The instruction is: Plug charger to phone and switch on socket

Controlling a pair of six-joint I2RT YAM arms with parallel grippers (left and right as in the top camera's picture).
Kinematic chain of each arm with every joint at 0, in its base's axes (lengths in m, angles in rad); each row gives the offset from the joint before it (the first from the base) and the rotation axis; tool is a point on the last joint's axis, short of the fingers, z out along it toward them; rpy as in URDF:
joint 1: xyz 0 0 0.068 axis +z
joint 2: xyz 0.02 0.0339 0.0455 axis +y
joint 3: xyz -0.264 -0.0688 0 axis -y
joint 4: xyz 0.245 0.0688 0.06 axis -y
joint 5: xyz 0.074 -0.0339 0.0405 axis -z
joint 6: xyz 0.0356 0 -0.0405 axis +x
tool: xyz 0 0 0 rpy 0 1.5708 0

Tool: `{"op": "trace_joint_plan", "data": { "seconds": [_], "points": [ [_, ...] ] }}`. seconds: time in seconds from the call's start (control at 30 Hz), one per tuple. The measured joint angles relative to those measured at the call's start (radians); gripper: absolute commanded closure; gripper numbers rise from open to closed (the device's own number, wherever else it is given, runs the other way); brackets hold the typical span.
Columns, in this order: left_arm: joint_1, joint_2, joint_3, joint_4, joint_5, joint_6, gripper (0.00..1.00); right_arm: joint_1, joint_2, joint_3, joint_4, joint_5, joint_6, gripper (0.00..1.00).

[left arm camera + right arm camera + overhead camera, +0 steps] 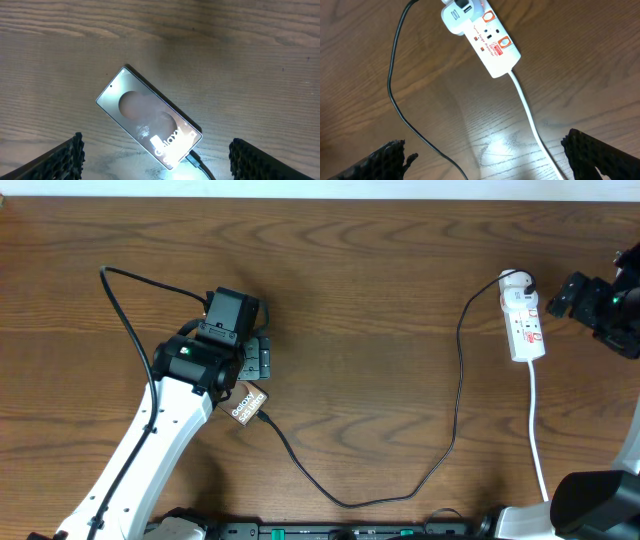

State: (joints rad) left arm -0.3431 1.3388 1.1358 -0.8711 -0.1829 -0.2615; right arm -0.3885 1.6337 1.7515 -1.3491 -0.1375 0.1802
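Dark brown wood-grain tabletop [380,260] fills the overhead view. A slim rectangular phone [248,402] with a brownish "Galaxy" screen lies tilted, partly under the white left arm [150,430]. A long thin black charger cable [458,380] loops from the phone's lower end to a white adapter [515,281] on a white elongated power strip [526,325] with red marks, well apart at the right.

Left wrist view: the left gripper [156,141] hangs above the phone, jaws spread wide, touching nothing. The cable's tip meets the phone's bottom edge.

Right wrist view: the right gripper [487,137] hovers near the power strip, jaws likewise wide apart and empty.
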Motion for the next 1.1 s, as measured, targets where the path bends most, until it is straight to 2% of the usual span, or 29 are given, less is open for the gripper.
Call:
{"op": "trace_joint_plan", "data": {
  "seconds": [0.6,0.8,0.97,1.1],
  "points": [
    [0.000,-0.002,0.000,0.000,0.000,0.001,0.10,0.000,0.000,0.000,0.000,0.000,0.000,0.01],
    [0.000,-0.070,0.000,0.013,-0.003,0.004,0.11,0.000,0.000,0.000,0.000,0.000,0.000,0.01],
    [0.000,-0.214,-0.063,0.148,-0.004,0.005,0.10,0.000,0.000,0.000,0.000,0.000,0.001,0.01],
    [0.000,-0.335,-0.169,0.328,-0.004,0.004,0.11,0.000,0.000,0.000,0.000,0.000,0.003,0.01]
  ]
}}
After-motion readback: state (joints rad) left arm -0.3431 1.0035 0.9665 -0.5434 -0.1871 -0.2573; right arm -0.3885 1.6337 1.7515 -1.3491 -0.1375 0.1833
